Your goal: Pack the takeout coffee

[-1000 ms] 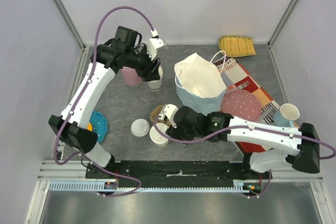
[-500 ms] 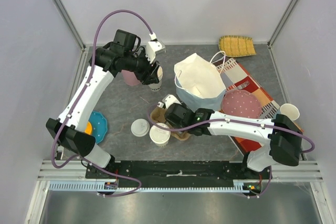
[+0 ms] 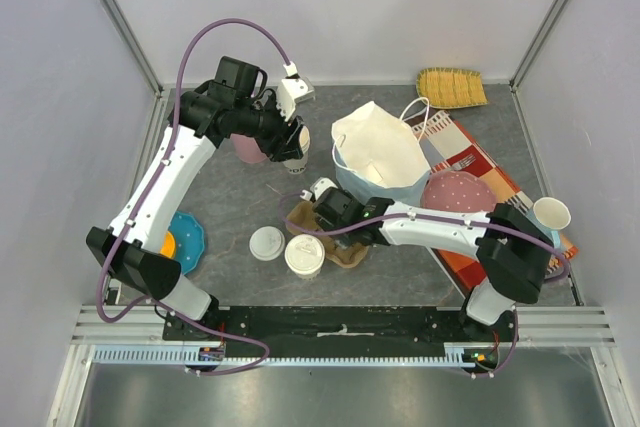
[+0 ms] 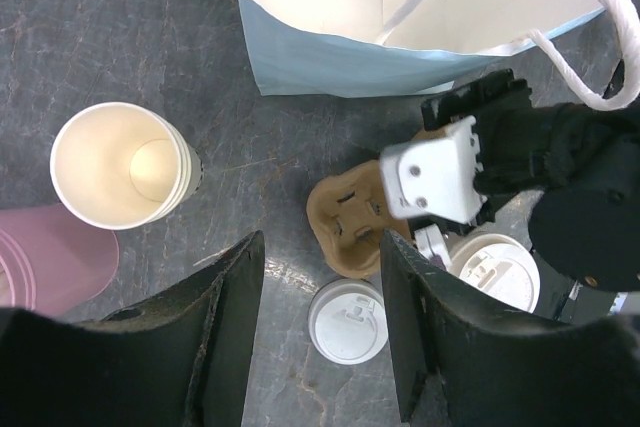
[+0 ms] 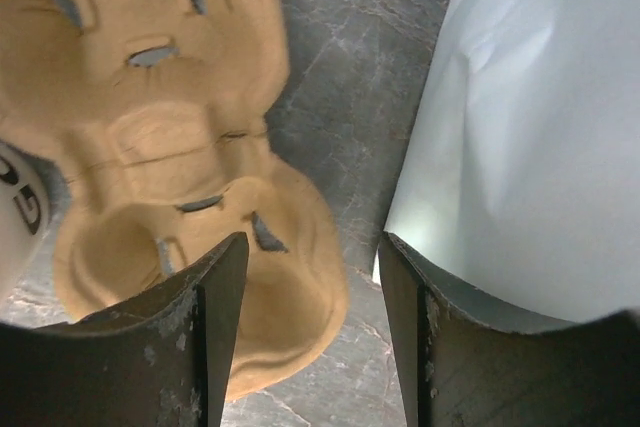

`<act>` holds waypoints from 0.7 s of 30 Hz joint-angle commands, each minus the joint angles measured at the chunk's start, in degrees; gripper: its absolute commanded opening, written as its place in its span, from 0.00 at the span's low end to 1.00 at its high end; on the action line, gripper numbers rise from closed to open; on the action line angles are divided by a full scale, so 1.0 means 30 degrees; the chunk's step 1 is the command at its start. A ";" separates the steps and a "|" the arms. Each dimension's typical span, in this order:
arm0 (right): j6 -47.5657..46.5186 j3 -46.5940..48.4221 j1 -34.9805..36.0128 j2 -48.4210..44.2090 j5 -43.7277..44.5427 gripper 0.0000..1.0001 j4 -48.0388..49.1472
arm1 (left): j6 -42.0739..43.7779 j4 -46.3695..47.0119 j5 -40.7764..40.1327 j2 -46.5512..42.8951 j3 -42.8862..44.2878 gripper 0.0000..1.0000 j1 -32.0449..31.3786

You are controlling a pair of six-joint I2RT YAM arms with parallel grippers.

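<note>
Plainly wide and empty: left tool [image 4: 315, 347], right tool [image 5: 312, 259]; takeout coffee [image 3: 304, 254] lettering cropped, unreadable.

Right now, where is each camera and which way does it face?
Top external: above, behind the bases, looking down on the table; both arms show.
Left wrist: high, facing down on the cup carrier; open fingers show.
Right wrist: low, facing carrier and paper bag; open fingers show.
Both wrists share carrier and bag.
</note>
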 commanded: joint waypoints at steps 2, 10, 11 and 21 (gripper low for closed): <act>-0.0843 0.0008 -0.1046 0.0386 -0.1426 0.62 0.1322 | -0.0258 0.0365 0.0592 -0.0572 0.0095 0.57 0.0063; -0.1431 0.0184 -0.1193 0.1326 -0.4387 0.56 0.1322 | 0.0005 0.0277 0.0475 -0.0630 0.0037 0.57 0.0063; -0.1431 0.0213 -0.1222 0.1384 -0.4388 0.50 0.1264 | 0.0035 0.0248 0.0475 -0.0660 0.0008 0.57 0.0063; -0.1928 0.2232 -0.1105 0.1150 -0.3275 0.19 -0.1049 | 0.0122 0.0247 0.0504 -0.0543 -0.0051 0.57 0.0063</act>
